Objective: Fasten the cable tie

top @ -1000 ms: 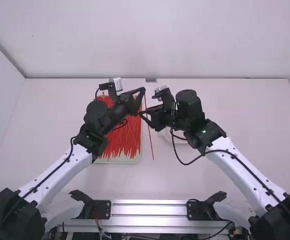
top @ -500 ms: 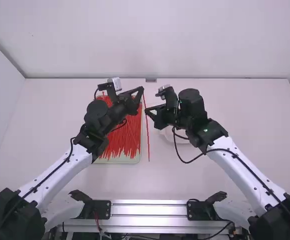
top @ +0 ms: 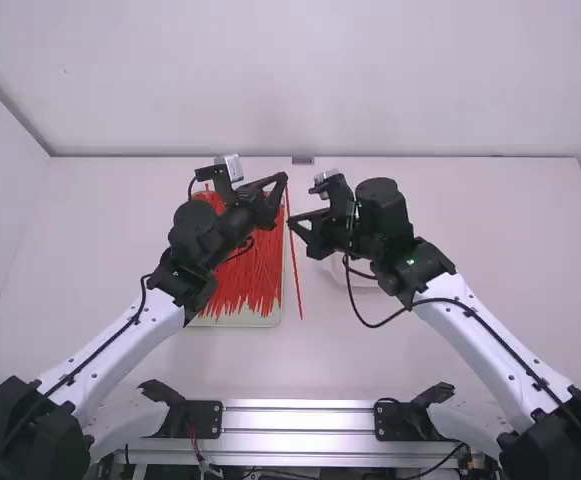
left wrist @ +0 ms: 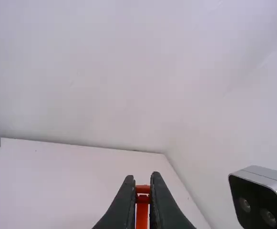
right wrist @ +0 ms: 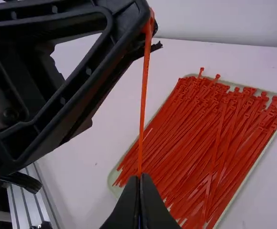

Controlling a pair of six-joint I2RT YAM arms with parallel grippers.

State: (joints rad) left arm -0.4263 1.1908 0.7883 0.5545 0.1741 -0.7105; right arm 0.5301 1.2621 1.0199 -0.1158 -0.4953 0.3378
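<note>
Over white table (top: 490, 230), left hand (top: 286, 181) and right hand (top: 292, 222) pinch one cable tie (top: 293, 255).

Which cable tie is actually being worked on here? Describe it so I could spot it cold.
On the white table lies a pale tray heaped with red cable ties. Beside its edge, one single cable tie is held between the left gripper and the right gripper. Unlike the heap, it is alone, stretched straight and lifted clear of the tray.
</note>
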